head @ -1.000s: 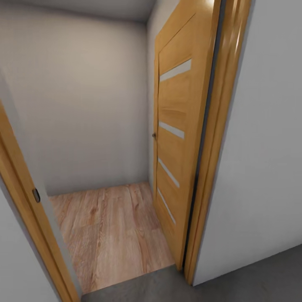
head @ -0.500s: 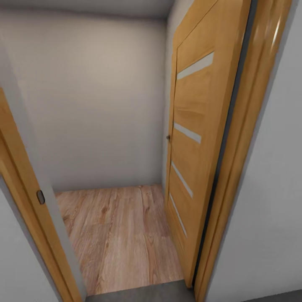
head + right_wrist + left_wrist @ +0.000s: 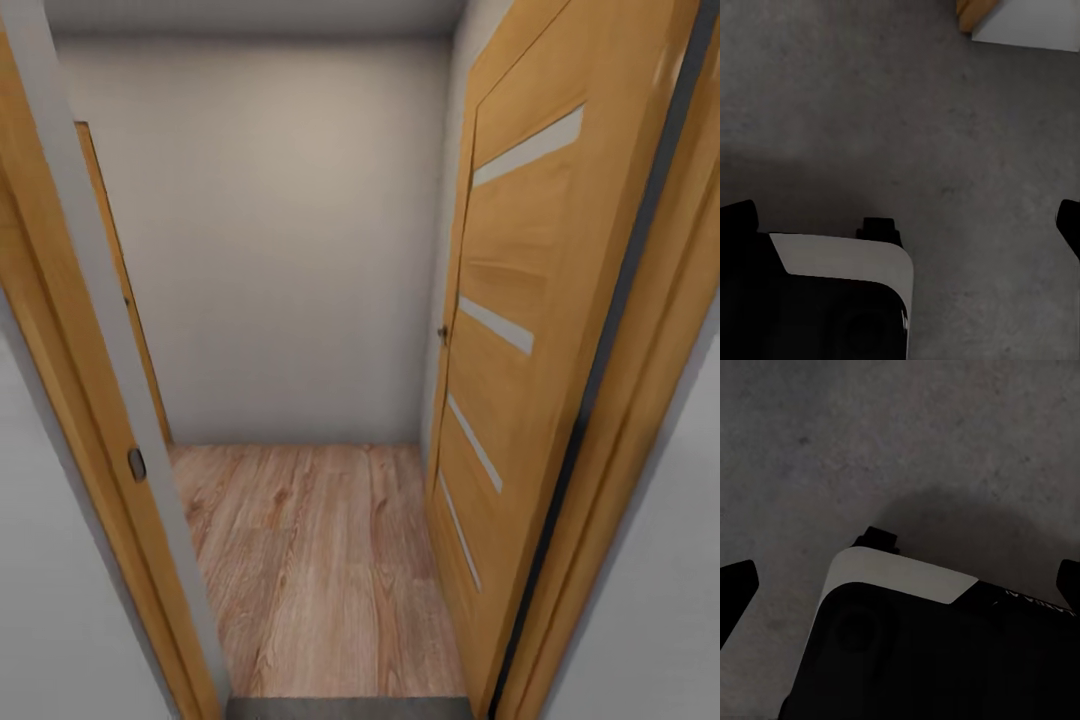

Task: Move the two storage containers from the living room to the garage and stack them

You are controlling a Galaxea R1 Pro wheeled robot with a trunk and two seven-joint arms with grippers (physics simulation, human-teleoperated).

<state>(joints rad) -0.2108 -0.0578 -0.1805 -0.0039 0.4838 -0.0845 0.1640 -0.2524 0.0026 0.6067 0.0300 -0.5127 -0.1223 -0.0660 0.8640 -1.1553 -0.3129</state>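
the head view has swung and closed in on the doorway since a second ago: the open wooden door (image 3: 520, 330) with its pale glass slats now sits further right, the left door frame (image 3: 95, 420) stands taller, a second strip of wood frame shows behind it, and the dark grey floor (image 3: 350, 708) has shrunk to a thin band at the lower edge; that is the camera and base moving, not the door; beyond the threshold lies light wood-plank flooring (image 3: 320, 560) ending at a plain pale wall (image 3: 280, 240); judging by this, the robot is leaving the concrete-floored side and heading indoors, likely to fetch a container; neither storage container can be seen, so their place cannot be told from here; the left end effector (image 3: 900, 581) hangs over the grey concrete with its dark fingertips at opposite edges of the wrist view, spread apart and holding nothing; the right end effector (image 3: 900, 221) is likewise spread and empty over the same concrete, with a corner of wood frame and white wall (image 3: 1020, 19) near; the gap between door and frame looks narrow, so the base needs to stay centred.
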